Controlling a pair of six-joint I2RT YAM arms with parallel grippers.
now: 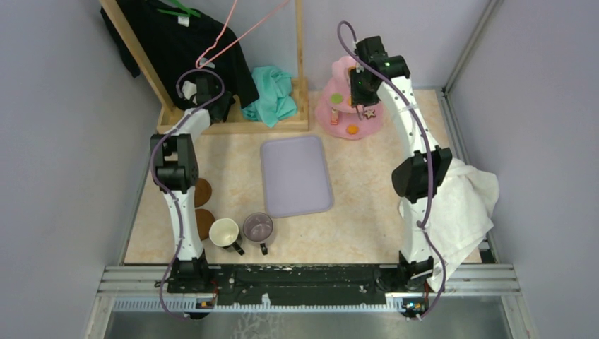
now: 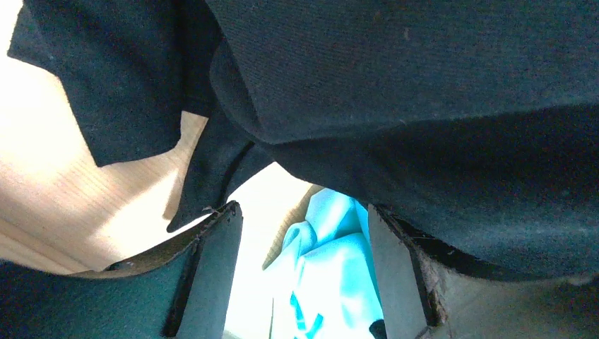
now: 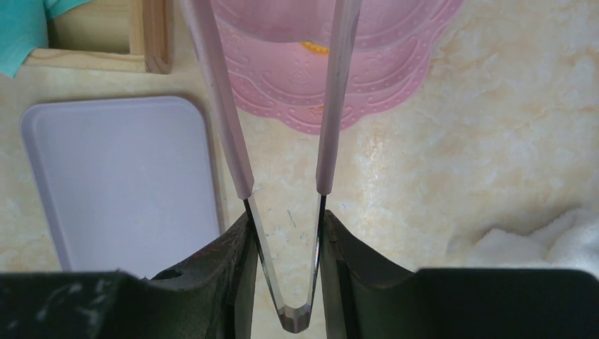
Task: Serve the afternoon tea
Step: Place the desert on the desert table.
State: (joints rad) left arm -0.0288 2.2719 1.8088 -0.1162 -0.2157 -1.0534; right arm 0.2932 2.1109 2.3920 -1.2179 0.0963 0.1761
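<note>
Where tongs (image 3: 227, 120) exit frame, tips hidden, stand (image 3: 385, 74) cropped

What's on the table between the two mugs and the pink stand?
A lavender tray lies between the cream mug, the see-through mug and the pink stand, as the overhead view shows.

There's the pink three-tier stand (image 1: 371, 126) upright at the back, small colourful sweets (image 1: 352, 129) aboard. Cream mug (image 1: 224, 232) and greyish-purple see-through mug (image 1: 258, 227), seemingly empty, sit beside brown round coasters (image 1: 204, 191).
</note>
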